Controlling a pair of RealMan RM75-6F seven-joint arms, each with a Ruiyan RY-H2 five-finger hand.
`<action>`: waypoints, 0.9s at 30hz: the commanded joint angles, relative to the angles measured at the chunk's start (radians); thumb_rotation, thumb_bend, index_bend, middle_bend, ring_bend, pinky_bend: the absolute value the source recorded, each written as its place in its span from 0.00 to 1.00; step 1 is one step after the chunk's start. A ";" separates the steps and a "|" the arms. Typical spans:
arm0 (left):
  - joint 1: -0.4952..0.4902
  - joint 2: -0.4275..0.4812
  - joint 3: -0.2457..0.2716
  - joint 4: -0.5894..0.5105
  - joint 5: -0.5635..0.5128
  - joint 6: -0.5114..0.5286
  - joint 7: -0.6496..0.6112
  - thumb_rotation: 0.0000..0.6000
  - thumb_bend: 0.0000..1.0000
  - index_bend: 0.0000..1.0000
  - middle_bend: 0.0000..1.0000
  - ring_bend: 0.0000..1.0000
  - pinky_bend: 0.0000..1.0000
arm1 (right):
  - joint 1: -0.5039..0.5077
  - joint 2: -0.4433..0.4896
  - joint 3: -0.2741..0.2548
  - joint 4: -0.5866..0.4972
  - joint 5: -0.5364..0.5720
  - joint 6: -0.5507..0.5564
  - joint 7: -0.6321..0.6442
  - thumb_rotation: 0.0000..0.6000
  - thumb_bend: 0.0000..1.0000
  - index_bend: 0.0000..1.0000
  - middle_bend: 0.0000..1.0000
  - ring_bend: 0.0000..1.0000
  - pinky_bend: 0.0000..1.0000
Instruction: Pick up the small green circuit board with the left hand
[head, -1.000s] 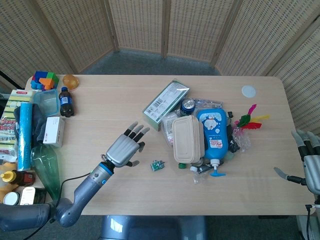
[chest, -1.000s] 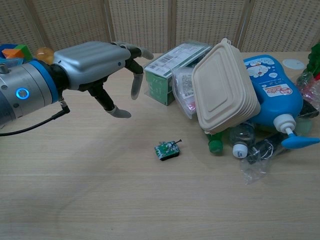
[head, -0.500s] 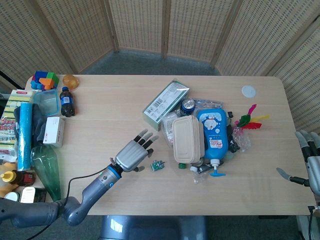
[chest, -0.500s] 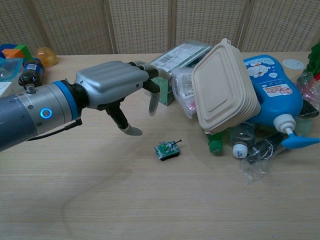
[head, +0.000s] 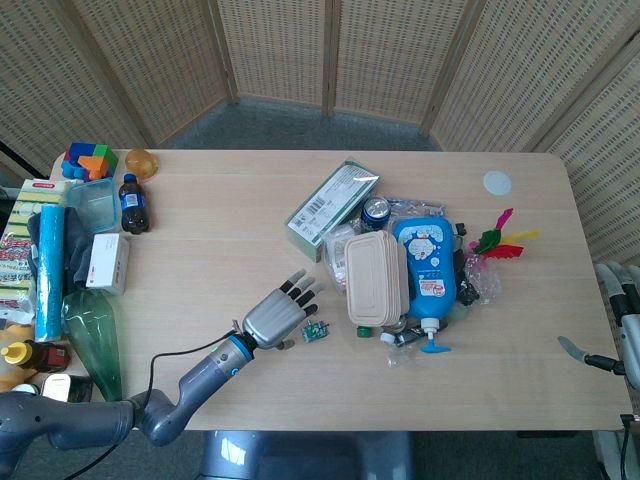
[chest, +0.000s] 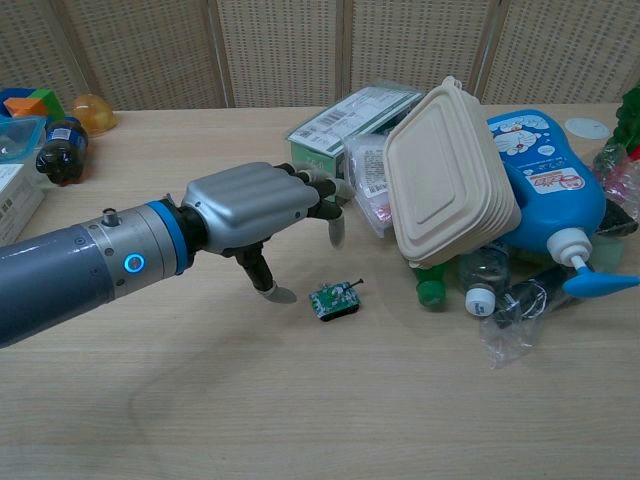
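Left hand (chest: 258, 205) spread and empty above the surface (chest: 200, 400), small green circuit board (chest: 334, 299) lying flat just beyond its thumb tip, untouched, right hand (head: 625, 325) open at the far edge.

left hand (head: 274, 317) fingers spread, empty | just left of green circuit board (head: 315, 332)
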 joint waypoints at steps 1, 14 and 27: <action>-0.009 -0.020 -0.002 0.026 -0.006 -0.017 -0.015 0.93 0.11 0.25 0.00 0.00 0.00 | -0.002 0.001 0.001 -0.001 0.000 0.002 0.001 0.65 0.15 0.00 0.00 0.00 0.00; -0.033 -0.087 0.005 0.117 -0.017 -0.075 -0.053 0.94 0.11 0.28 0.00 0.00 0.00 | -0.014 0.006 0.002 0.002 0.007 0.012 0.009 0.65 0.15 0.00 0.00 0.00 0.00; -0.037 -0.125 0.009 0.180 0.000 -0.080 -0.087 0.94 0.11 0.34 0.00 0.00 0.00 | -0.028 0.011 0.003 0.002 0.013 0.023 0.014 0.65 0.15 0.00 0.00 0.00 0.00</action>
